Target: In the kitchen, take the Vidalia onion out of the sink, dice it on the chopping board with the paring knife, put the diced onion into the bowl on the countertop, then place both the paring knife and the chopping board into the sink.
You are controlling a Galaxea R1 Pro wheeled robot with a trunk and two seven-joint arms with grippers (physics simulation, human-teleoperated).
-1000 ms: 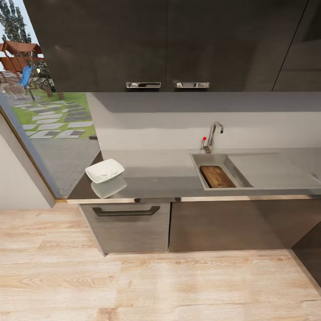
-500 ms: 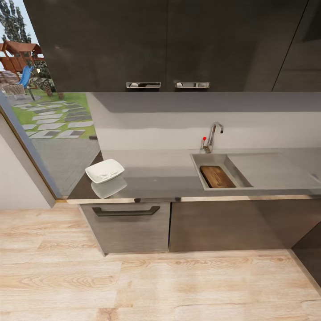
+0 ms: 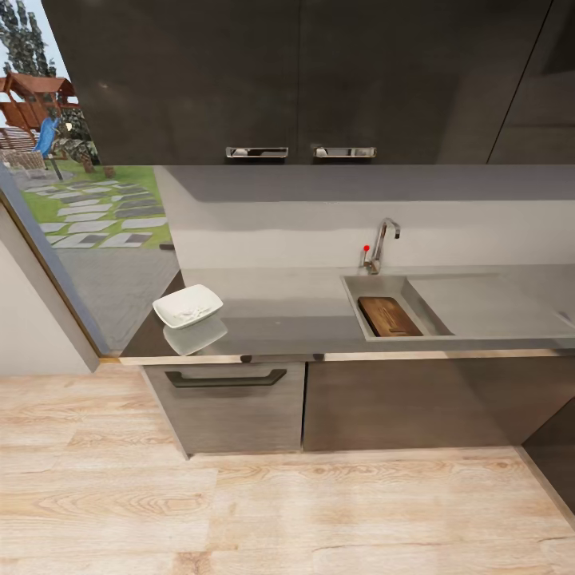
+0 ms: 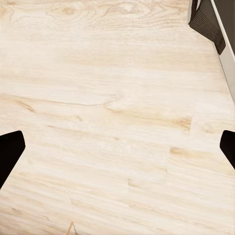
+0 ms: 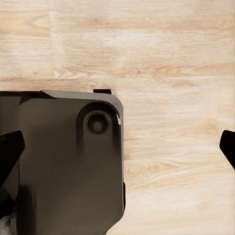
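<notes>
Your bowl (image 3: 188,306) sits on the countertop (image 3: 287,319) at 9 o'clock. The chopping board (image 3: 388,316) lies in the sink (image 3: 383,281) at 3 o'clock. Both grippers (image 4: 117,147) (image 5: 117,147) hang wide open over the floor (image 3: 239,511), holding nothing.

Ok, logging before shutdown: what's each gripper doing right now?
Left gripper: open, empty, over the wood floor.
Right gripper: open, empty.

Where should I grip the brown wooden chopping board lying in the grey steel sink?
Probably the brown wooden chopping board's near short end, from above: it lies flat in the grey steel sink, whose walls block a side approach.
</notes>
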